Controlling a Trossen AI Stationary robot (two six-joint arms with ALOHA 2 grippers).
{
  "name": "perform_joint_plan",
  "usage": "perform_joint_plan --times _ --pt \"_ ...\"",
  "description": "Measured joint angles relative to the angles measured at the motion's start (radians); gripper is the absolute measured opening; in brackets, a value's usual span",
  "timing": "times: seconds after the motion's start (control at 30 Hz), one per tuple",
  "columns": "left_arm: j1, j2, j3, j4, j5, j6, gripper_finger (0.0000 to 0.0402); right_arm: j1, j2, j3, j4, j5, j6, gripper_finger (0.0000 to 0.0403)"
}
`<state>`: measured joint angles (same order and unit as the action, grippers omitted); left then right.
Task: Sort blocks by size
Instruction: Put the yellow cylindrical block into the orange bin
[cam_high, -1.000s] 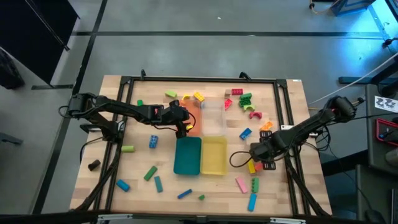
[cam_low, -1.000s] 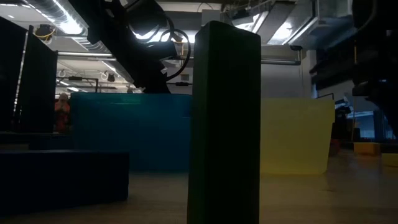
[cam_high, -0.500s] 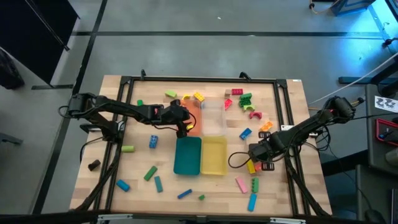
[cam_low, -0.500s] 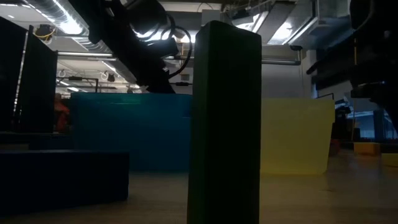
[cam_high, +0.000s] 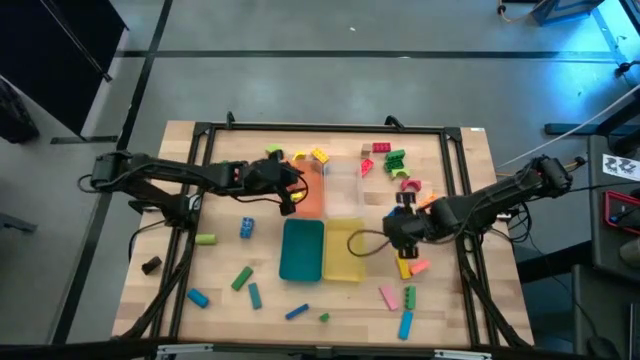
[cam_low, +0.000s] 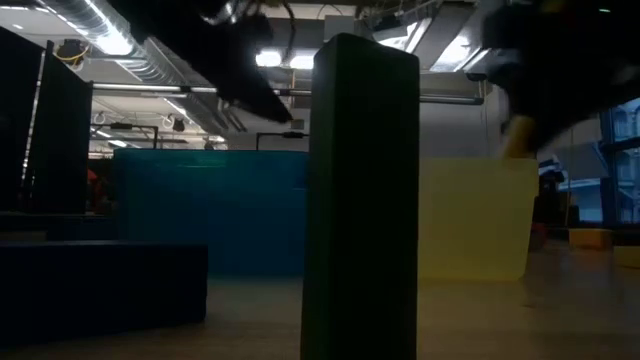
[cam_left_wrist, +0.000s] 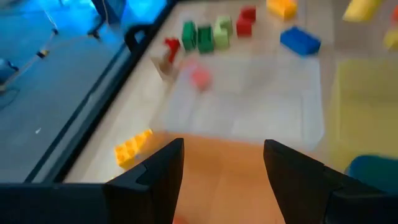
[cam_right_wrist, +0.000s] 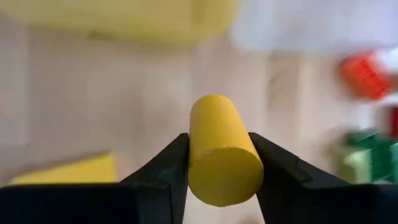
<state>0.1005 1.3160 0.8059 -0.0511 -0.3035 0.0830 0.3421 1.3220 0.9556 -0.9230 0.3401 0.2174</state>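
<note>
Yellow cylinder block (cam_right_wrist: 221, 149) in right gripper (cam_right_wrist: 217, 177)

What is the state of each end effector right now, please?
Left end effector: open, holding nothing, over the orange tray.
Right end effector: closed on a yellow cylinder block, beside the yellow tray.

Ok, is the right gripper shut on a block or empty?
Shut on one. In the right wrist view a yellow cylinder block sits clamped between the right gripper fingers, lifted over the table beside the yellow tray.
</note>
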Motion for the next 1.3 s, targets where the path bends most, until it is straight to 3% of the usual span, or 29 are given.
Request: perform_joint_plan --times 0.1,0.23,0.37,0.53,0.77,0.93,1.3 --pt "0.000 -0.065 0.000 -0.041 -0.007 0.000 0.0205 -0.069 0.000 0.028 0.091 0.018 -0.122 0.0139" --pt "0.000 -0.149 0.000 -0.149 -0.068 -0.024 0.0205 -0.162 0.007 0.031 0.330 -0.053 -0.328 0.0144" --pt "0.000 -0.219 0.000 -0.264 -0.184 -0.129 0.0205 -0.254 0.058 0.031 0.577 -0.129 -0.504 0.0144" --pt "0.001 -0.272 0.000 -0.396 -0.256 -0.290 0.0205 -0.363 0.171 0.031 0.843 -0.213 -0.639 0.0146" --pt "0.001 -0.284 0.000 -0.528 -0.272 -0.418 0.0205 -0.476 0.360 0.031 1.149 -0.254 -0.650 0.0148" --pt "0.031 -0.282 0.000 -0.601 -0.320 -0.649 0.0205 -0.509 0.448 0.031 1.307 -0.254 -0.650 0.0149" --pt "0.145 -0.281 0.000 -0.936 -0.335 -1.058 0.0205 -0.507 0.499 0.031 1.394 -0.281 -0.644 0.0174"
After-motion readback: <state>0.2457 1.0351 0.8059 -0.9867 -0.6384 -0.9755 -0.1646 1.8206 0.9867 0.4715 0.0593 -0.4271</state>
